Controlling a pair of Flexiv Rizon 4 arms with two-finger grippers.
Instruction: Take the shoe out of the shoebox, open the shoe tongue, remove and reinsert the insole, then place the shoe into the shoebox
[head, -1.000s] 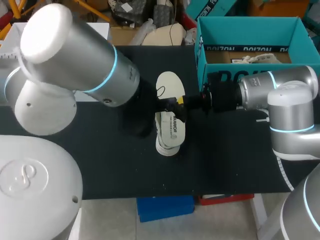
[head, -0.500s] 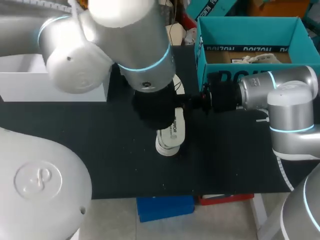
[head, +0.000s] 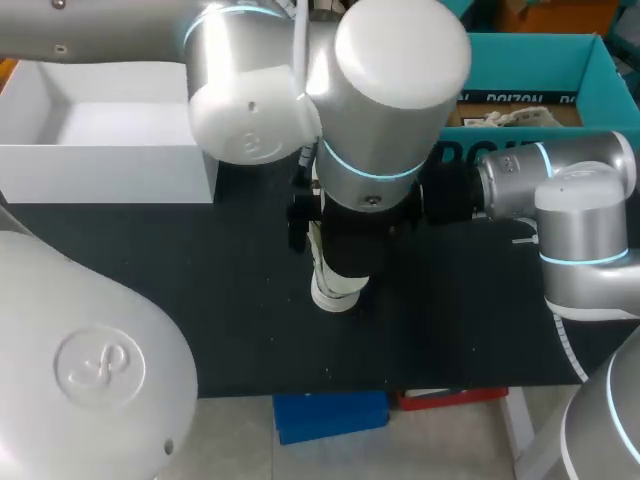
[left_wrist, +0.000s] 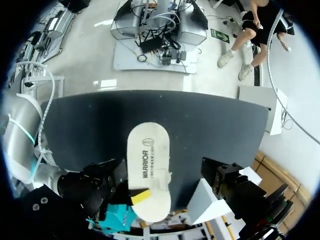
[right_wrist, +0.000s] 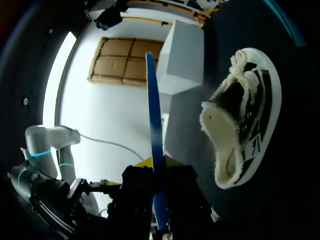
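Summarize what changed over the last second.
Left arm turned and dipped a little and still hangs over the insole, hiding the shoe from the head view. Nothing grabbed or released. Unchanged: right gripper shut on the insole, right arm, shoebox.

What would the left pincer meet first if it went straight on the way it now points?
Most likely the white printed insole, gripped at one end by the right pincer, with the black table mat behind it. How far off it is remains unclear.
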